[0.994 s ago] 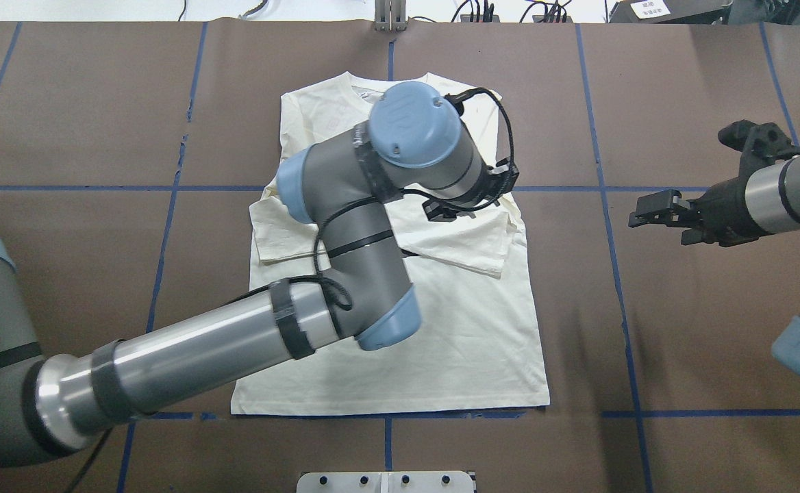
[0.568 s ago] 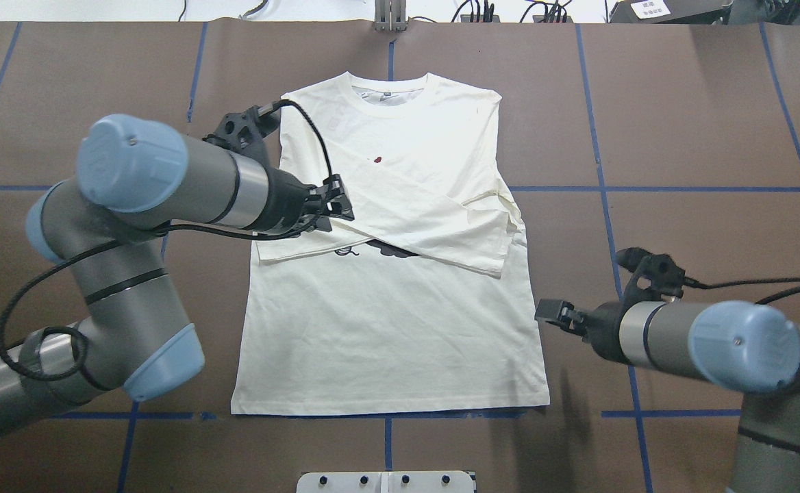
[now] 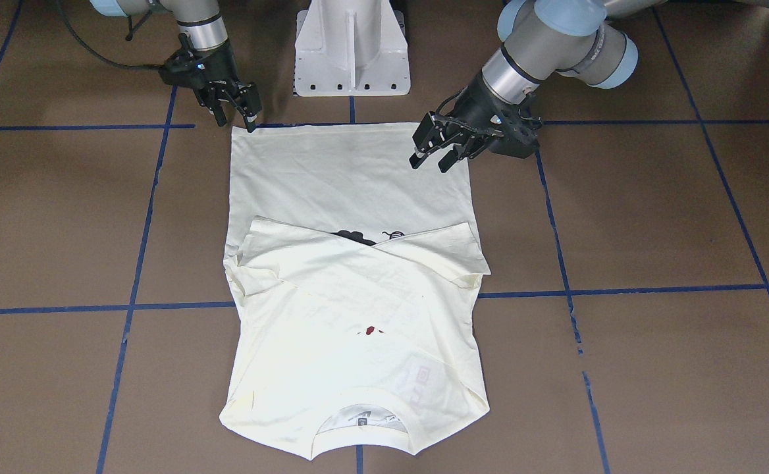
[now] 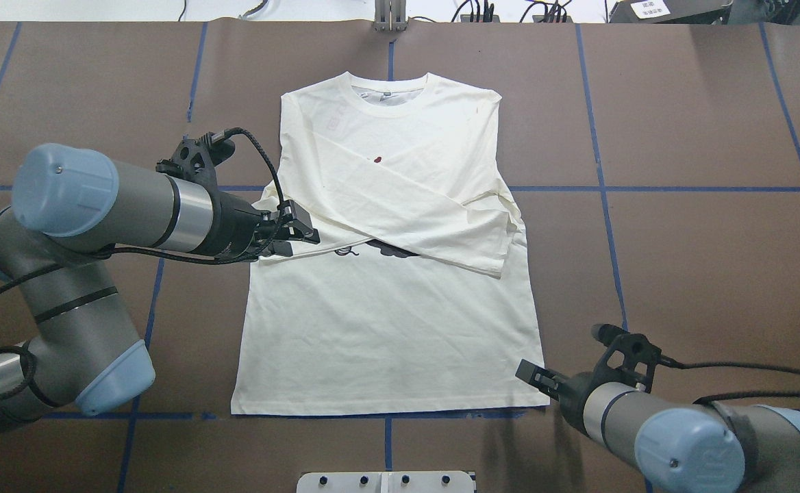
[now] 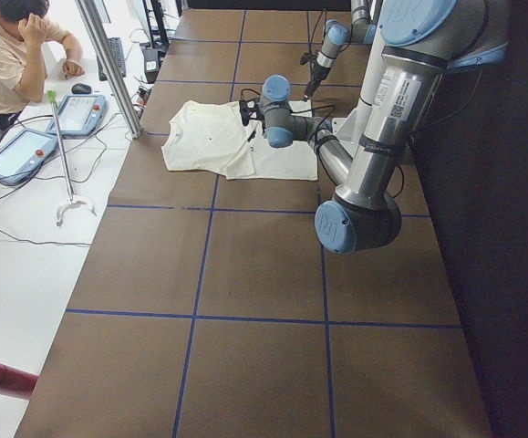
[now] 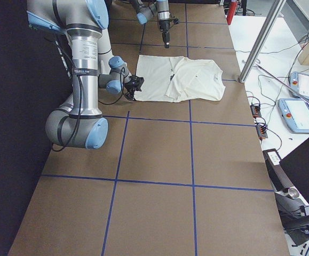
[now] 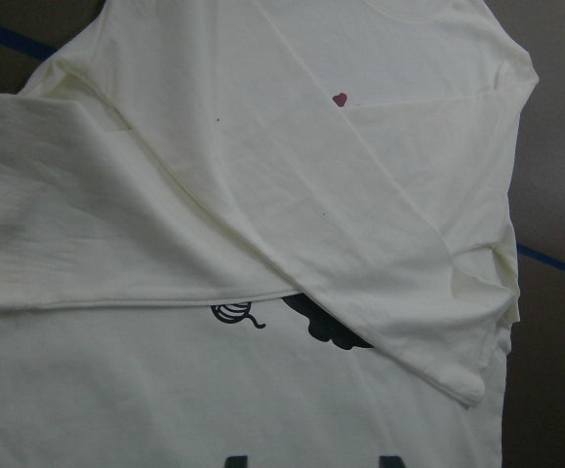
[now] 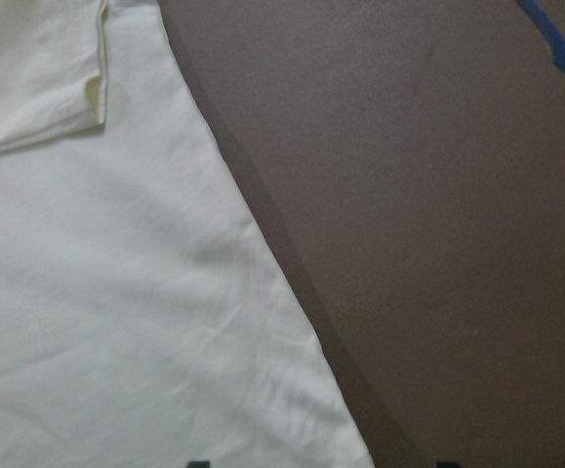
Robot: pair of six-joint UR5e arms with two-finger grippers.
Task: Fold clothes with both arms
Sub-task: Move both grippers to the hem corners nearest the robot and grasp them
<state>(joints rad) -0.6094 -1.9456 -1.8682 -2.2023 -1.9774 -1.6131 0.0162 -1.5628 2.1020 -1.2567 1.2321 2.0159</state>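
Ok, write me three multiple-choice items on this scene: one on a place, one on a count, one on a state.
1. Where by the T-shirt is the right end effector?
A. the neckline
B. the hem corner on the robot's right
C. the middle of the chest

2. How many sleeves lie folded across the chest?
A. none
B. one
C. two

3. The left end effector is:
A. open, holding nothing
B. shut on a sleeve
C. shut on the hem

Key:
1 B, the front-facing view shows it right at that corner.
2 C, both cross just above the cat print.
3 A, its jaws stand apart with nothing between them.
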